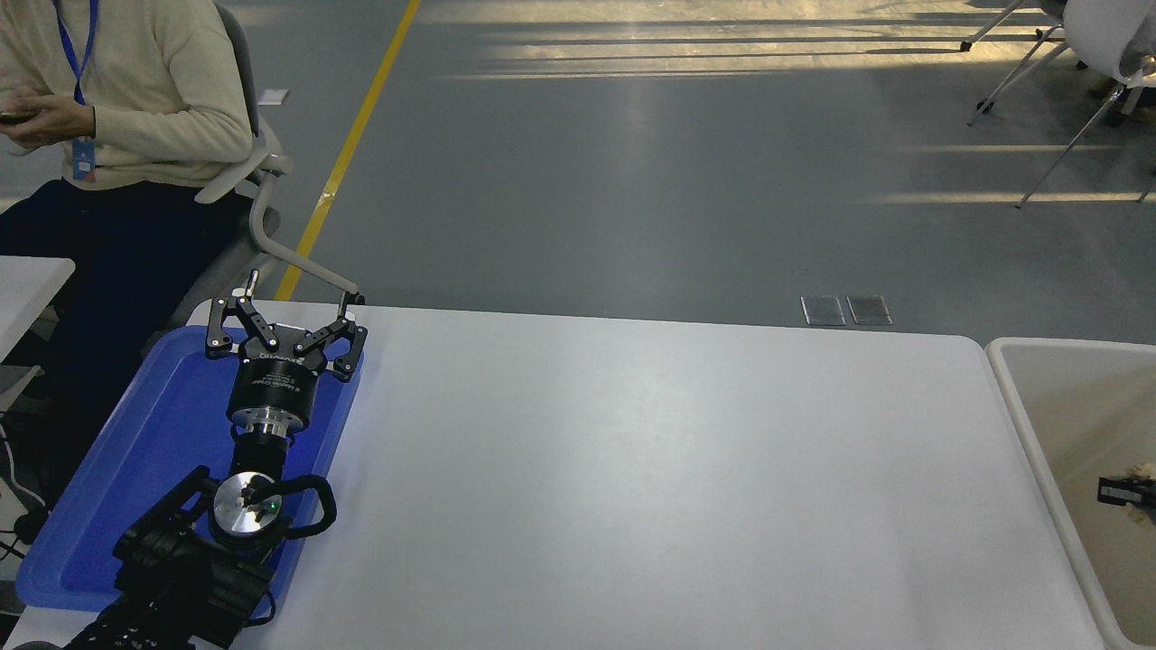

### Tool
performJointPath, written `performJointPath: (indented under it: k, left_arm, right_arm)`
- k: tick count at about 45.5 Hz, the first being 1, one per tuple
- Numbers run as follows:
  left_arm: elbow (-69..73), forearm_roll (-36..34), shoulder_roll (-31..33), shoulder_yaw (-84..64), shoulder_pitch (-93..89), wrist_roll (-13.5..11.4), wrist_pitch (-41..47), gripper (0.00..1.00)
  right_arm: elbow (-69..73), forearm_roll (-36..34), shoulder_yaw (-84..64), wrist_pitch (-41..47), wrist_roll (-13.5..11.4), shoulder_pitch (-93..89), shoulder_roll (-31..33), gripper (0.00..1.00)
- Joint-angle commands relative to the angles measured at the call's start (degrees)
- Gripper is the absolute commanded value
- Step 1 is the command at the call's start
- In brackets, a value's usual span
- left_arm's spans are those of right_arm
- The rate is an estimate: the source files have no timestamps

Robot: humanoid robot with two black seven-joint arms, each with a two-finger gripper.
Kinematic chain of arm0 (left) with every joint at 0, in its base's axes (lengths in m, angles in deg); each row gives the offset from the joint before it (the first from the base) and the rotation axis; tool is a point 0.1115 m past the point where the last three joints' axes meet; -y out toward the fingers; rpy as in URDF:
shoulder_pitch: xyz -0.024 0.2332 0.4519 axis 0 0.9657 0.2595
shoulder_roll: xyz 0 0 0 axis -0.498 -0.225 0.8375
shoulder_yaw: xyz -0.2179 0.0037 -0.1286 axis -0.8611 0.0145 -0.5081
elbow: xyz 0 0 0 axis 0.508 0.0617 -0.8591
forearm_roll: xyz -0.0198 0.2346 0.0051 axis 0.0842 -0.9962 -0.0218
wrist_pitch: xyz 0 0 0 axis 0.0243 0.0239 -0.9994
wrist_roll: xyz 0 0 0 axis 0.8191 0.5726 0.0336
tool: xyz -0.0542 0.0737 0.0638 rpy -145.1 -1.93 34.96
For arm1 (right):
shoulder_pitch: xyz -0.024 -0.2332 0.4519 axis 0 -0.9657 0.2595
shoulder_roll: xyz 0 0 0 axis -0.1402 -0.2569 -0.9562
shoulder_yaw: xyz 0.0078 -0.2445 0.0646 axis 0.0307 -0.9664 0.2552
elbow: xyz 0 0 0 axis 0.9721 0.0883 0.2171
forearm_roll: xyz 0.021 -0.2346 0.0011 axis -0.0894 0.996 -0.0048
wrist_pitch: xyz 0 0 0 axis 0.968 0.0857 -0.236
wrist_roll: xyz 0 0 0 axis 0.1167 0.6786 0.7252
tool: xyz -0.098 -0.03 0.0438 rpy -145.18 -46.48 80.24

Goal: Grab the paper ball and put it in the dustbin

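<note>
**Right gripper tip at the frame's right edge, over the dustbin**

You have the right gripper barely in view: only a small black tip shows at the picture's right edge, inside the outline of the dustbin. The dustbin stands just off the desk's right edge, its rounded off-white rim running along that edge and its beige inside open to you. A pale, crumpled bit of the paper ball shows right at that black tip, touching it or very close above it, over the bin's interior. So little of the gripper is visible that you cannot tell whether its fingers are clamped on the paper or spread apart.

Your left gripper is parked at the desk's far left corner, over the far end of the blue tray, with its fingers spread wide and nothing between them. The tray lies along the desk's left edge, and the left arm reaches over it from the near left corner.

The white desk fills the middle of the view between tray and bin. Beyond the far left corner a person in a cream sweater sits on a chair, hands held together at chest height.
</note>
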State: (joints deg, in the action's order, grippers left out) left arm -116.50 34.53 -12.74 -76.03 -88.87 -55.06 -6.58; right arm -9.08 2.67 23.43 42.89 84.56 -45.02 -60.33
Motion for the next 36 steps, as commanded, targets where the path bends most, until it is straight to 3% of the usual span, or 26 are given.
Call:
performJointPath:
  k: [1,6,8,29,36]
  left_arm:
    - [0.00,0.00,0.00,-0.06,0.00,0.00,0.00,1.00]
    - [0.00,0.00,0.00,0.02,0.00,0.00,0.00,1.00]
    - [0.00,0.00,0.00,-0.06,0.00,0.00,0.00,1.00]
    - [0.00,0.00,0.00,-0.06,0.00,0.00,0.00,1.00]
    - [0.00,0.00,0.00,-0.06,0.00,0.00,0.00,1.00]
  right_arm:
    - [-0.61,-1.61,0.68,-1.53,-0.11,-1.32,-1.52,0.51]
    - [-0.70,-1.70,1.03,-1.53,-0.11,-1.32,-1.52,0.87]
    - [-0.61,-1.70,1.38,-1.53,-0.20,-1.41,-1.52,0.94]
    - [-0.87,-1.79,12.01,-1.53,-0.38,-0.27,-0.90,1.00]
    - [-1.05,-6.00,16.85,-1.53,-0.46,2.98,-0.99,1.00]
